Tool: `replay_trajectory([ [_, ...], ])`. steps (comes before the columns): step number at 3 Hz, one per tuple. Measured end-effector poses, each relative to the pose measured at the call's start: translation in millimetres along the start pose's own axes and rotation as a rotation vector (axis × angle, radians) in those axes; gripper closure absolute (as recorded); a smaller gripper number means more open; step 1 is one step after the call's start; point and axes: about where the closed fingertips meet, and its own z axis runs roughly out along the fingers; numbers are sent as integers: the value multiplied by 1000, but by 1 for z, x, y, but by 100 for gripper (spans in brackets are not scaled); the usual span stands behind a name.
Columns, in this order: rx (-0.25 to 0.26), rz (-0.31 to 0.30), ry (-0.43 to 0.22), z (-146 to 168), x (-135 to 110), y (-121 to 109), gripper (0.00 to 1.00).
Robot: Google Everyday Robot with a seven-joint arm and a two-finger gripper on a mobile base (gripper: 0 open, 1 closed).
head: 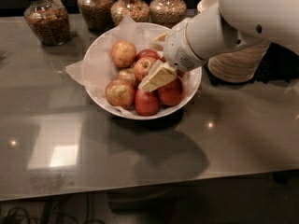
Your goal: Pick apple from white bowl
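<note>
- A grey, glossy table [140, 171] carries everything
- The white bowl [189, 93] sits at centre, toward the far side
- One glass jar [46, 20] stands far left, and three more jars [130, 6] just behind the bowl
- A dark mat [275, 69] lies far right, under stacked tan bowls [238, 62]
- The gripper [158, 77] hangs over the white bowl's right half

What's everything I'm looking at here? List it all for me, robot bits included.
white bowl: one, glossy white, middle of the table
paper lining: one, white, crumpled inside the bowl, a corner over its left rim
apple: one, red with yellowish streaks, centre of the bowl, just left of the hand
other apples: at least six, deep red to yellow-tan, piled around it
jars: four, glass with brown contents, along the back
stacked bowls: one stack, tan, right of the white bowl
table: one, glossy grey
arm: one, white, reaching in from upper right
hand: one, cream, over the apples
</note>
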Motion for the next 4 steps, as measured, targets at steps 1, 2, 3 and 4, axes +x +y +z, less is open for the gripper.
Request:
replay_trajectory([
  [1,10,16,4,5,7,-4,29],
  [2,15,29,5,11,12,-8,30],
  [3,14,32,5,11,11,-10,31],
  [4,9,37,7,13,10,-13,32],
])
